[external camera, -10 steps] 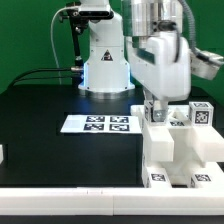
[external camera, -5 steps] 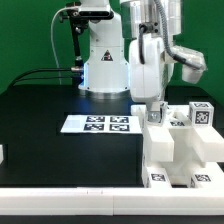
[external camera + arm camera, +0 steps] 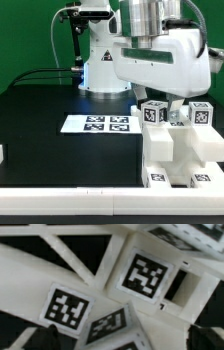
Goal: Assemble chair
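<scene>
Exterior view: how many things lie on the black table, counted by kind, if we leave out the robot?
marker board: 1
chair, partly built block of white parts: 1
small white piece, cut off at the exterior view's left edge: 1
Total: 3

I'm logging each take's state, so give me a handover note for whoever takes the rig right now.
Gripper: low over the chair; its jaws are open and not holding anything.
Chair: blocky white assembly on the exterior view's right of the table, tagged parts upright on top.
Marker board: flat beside it.
Done: main block is together.
Left: cannot tell which parts are missing; check before moving.
</scene>
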Robot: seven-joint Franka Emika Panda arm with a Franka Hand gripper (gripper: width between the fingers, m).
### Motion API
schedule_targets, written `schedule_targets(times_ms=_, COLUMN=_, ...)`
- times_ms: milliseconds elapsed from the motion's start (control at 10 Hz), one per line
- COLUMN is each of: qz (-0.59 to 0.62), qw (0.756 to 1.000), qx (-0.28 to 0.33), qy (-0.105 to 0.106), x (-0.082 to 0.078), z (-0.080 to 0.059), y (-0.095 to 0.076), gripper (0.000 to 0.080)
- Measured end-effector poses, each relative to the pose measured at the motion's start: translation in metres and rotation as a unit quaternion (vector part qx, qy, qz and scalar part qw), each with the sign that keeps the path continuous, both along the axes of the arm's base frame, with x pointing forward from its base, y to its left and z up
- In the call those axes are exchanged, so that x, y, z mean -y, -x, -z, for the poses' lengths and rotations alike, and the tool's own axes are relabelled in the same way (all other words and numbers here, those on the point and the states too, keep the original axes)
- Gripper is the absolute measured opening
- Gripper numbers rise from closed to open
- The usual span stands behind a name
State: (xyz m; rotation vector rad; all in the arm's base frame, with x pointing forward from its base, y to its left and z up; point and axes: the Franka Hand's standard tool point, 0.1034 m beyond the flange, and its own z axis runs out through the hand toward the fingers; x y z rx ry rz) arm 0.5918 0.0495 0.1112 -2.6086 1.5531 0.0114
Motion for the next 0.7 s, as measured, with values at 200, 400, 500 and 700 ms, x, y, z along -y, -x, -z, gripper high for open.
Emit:
schedule_targets(times_ms=200, qz=-0.078, qw=0.997, qx=0.005, qy=0.009, x=0.0007, z=0.0007, y=0.0003, gripper=0.0648)
schedule_targets(times_ms=400, qz=-0.112, qw=0.993, qx=0.005, qy=0.02, x=-0.0005, z=0.0025, y=0.0012, gripper=0.0649)
schedule_targets(times_ms=500, qz=-0.111, qw=0.994, qx=0.005, qy=0.02, x=-0.0002, z=0.0026, y=0.0012, gripper=0.0626)
schedule_targets(times_ms=700, qz=-0.051, qw=0.999, qx=0.0, qy=0.017, x=-0.001, z=0.0031, y=0.0014, gripper=0.0497)
